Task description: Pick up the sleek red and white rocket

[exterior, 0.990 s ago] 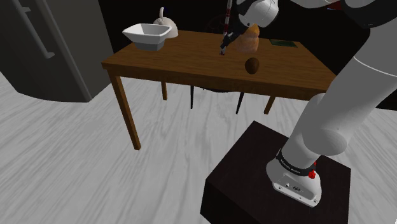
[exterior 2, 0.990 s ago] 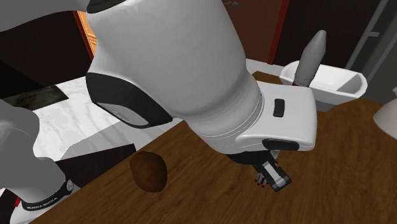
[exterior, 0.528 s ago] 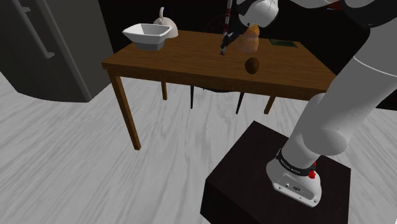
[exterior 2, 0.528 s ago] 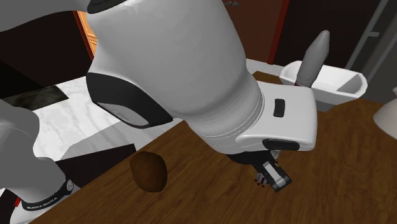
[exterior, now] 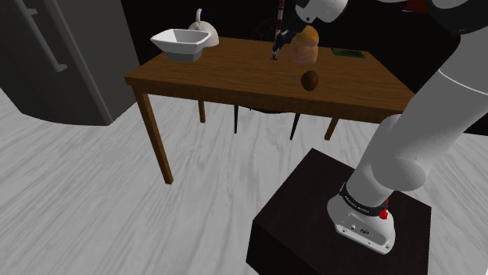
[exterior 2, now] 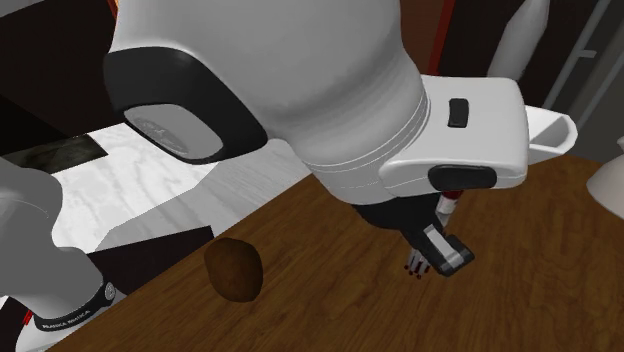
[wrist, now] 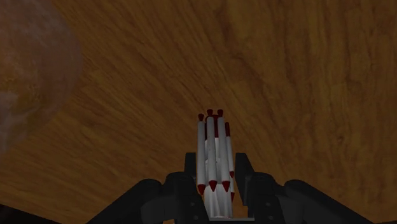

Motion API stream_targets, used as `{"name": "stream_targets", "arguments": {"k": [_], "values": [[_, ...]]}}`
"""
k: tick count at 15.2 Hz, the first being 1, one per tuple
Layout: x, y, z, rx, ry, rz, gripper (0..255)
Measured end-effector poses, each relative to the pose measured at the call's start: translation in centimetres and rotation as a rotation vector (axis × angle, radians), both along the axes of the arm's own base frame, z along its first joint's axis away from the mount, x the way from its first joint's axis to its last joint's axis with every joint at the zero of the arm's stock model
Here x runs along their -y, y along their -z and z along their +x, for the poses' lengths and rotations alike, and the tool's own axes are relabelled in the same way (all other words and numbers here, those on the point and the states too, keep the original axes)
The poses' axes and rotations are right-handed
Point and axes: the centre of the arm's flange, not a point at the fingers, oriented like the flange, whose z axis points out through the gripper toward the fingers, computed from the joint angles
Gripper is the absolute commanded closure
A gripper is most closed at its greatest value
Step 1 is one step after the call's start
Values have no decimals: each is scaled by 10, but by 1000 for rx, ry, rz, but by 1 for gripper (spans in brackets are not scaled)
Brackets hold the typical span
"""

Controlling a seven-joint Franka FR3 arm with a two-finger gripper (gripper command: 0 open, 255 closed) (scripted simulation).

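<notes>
My fingers (wrist: pixel 191 167) were squeezed tight on the rocket (wrist: pixel 214 159), one on each side of its white body. Its red fins pointed down at the wooden table (wrist: pixel 299 76). The rocket hung over the far part of the table, off the wood, I think. To do this well I needed a firm squeeze and a slow, straight lift, clear of the orange thing (exterior: pixel 304 48) just beside it.

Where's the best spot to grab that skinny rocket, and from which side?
Its lower body, above the red-tipped tail, squeezed from two opposite sides as the gripper does now: the rocket is slim and straight-sided there, fitting between the fingers.
</notes>
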Motion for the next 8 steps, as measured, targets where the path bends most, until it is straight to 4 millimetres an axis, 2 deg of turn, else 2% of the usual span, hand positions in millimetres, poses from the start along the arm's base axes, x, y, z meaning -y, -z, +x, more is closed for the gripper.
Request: {"name": "stream_targets", "arguments": {"k": [8], "values": [[0, -39, 1, 0, 0, 0, 255]]}}
